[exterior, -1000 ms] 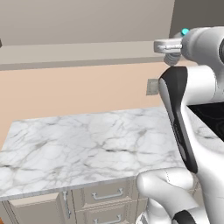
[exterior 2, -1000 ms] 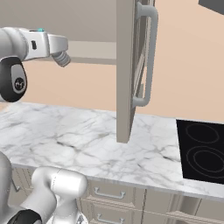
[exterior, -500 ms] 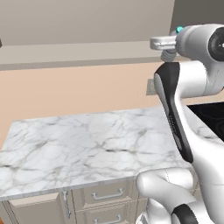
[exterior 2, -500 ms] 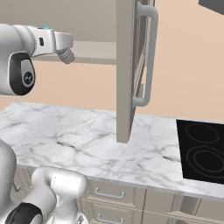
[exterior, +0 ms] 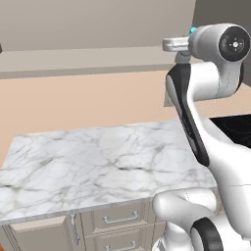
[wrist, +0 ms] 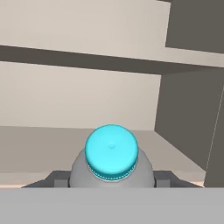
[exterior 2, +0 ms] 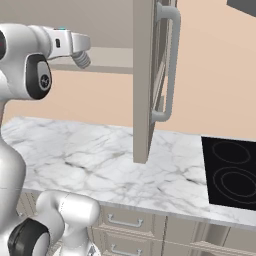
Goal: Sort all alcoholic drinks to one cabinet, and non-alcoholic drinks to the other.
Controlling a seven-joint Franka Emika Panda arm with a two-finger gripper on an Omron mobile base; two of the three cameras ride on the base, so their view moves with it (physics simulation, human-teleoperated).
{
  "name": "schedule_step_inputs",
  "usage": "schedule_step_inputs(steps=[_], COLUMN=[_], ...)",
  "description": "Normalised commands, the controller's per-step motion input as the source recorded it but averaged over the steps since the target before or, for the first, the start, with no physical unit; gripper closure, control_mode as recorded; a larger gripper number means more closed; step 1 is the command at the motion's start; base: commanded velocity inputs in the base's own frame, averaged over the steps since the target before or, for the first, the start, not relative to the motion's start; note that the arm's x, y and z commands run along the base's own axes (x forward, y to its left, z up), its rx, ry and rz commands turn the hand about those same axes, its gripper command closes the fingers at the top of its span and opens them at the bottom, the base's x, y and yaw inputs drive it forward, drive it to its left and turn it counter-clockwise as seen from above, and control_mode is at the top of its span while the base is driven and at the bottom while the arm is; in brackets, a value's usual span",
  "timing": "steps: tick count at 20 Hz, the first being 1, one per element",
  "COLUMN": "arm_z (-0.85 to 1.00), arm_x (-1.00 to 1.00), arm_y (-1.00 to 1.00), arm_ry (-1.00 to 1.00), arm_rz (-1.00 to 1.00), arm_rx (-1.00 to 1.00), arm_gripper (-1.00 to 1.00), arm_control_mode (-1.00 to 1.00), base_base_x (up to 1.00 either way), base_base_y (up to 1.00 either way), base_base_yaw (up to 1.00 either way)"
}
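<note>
A grey non-alcoholic bottle with a pale teal cap (wrist: 111, 151) sits low in the hand view, its cap turned toward the camera. My gripper (wrist: 111, 180) is shut on it, with a dark finger showing on each side of its body. Behind it opens the inside of a wall cabinet, with a pale shelf floor (wrist: 39, 146). In the base views my gripper (exterior: 169, 45) (exterior 2: 86, 44) is held high at cabinet height, level and pointing at the wall. The alcoholic drinks are out of view.
An open cabinet door (exterior 2: 146, 85) with a long grey handle (exterior 2: 170, 65) hangs just right of the hand. A bare marble counter (exterior: 98, 162) lies below. A black cooktop (exterior 2: 231, 172) sits at its right end. Drawers (exterior: 120, 218) run under the counter.
The hand, still gripping the bottle, has moved forward toward the wall cabinet and closer to the open door. The jaws have not changed.
</note>
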Motion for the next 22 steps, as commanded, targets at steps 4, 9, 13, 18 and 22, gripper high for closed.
schedule_step_inputs(steps=[4,9,13,18,22], arm_z=[0.00,0.00,0.00,0.00,0.00], arm_x=[0.41,0.39,0.34,0.29,0.24], arm_y=[-0.02,-0.03,-0.04,-0.02,-0.01], arm_ry=[0.00,0.00,0.00,0.00,0.01], arm_rz=[0.00,-0.01,-0.01,-0.01,-0.02], arm_rx=[0.00,0.00,0.00,0.00,0.00], arm_gripper=[1.00,1.00,1.00,1.00,1.00], arm_control_mode=[-1.00,-1.00,-1.00,-1.00,-1.00], base_base_x=[0.00,0.00,0.00,0.00,0.00], base_base_y=[0.00,0.00,0.00,0.00,0.00], base_base_yaw=[0.00,0.00,0.00,0.00,0.00])
